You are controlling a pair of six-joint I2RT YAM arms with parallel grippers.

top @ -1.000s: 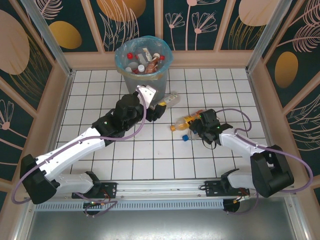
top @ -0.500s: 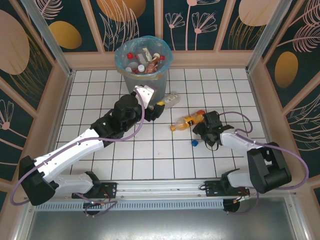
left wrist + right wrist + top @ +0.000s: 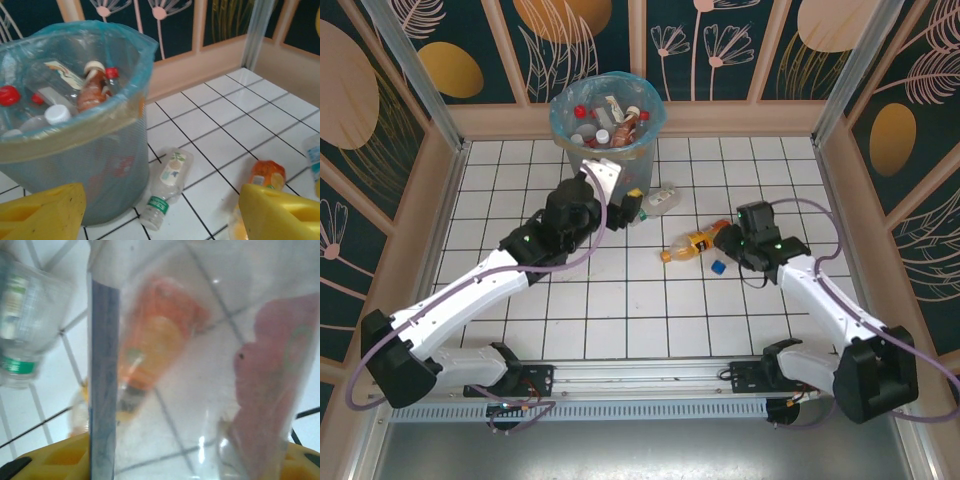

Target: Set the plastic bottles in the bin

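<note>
A clear bottle (image 3: pixel 210 340) is held clamped in the right gripper (image 3: pixel 727 250), well right of the bin (image 3: pixel 100 160), while the left gripper (image 3: pixel 628 206) is spread empty near the bin wall; that slick, thin-walled bottle could be squeezed out and dropped short.

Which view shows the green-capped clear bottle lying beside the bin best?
Left wrist: the green-capped bottle lies whole and sharp beside the bin, label visible. Top external shows it small, near the left end effector. Right wrist catches a blurred green-banded bottle at its edge, probably the same.
</note>
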